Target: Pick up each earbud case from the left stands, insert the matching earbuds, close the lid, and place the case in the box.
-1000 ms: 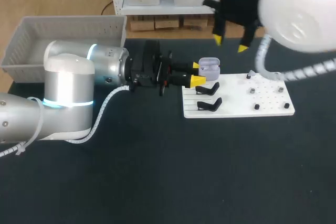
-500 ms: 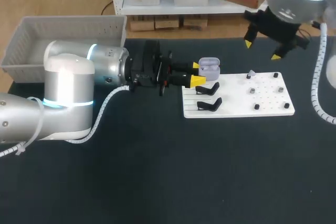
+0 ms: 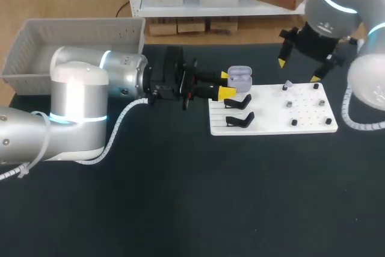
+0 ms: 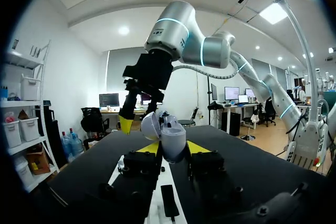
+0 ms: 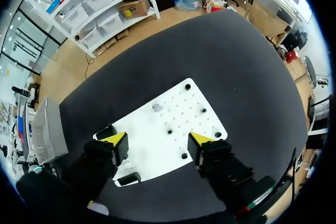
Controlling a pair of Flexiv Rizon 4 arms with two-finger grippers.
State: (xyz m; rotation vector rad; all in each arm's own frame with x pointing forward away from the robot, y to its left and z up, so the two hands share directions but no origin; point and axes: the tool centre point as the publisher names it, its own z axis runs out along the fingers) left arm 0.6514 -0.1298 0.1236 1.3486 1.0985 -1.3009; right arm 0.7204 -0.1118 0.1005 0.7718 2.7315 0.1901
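Case (image 3: 239,78), by judgement: small, light, hard smooth plastic, so easy to let slip or twist under a pinch. Hinged lid (image 4: 149,125) standing open, probably the weak part. Best taken by the two flat sides of the lower body, below the hinge, never by the lid.

Gripped just so in the left wrist view: pressed from both sides between the yellow fingertips (image 4: 151,148) of the left gripper (image 3: 225,84), low on the body, with the opening turned up and away from the wrist. Held over the far left corner of the board (image 3: 271,121), just beyond the two black stands (image 3: 239,102), apparently not resting on either of them.

Further along the board, near its far edge, a small lavender earbud (image 3: 287,84), well apart from the case. Above that edge, the right gripper (image 3: 298,70), fingers wide apart with nothing between them. In its own view, spread over the board with the earbud a little ahead.

Far off, at the far left corner of the table (image 3: 180,197), the grey box (image 3: 36,40).
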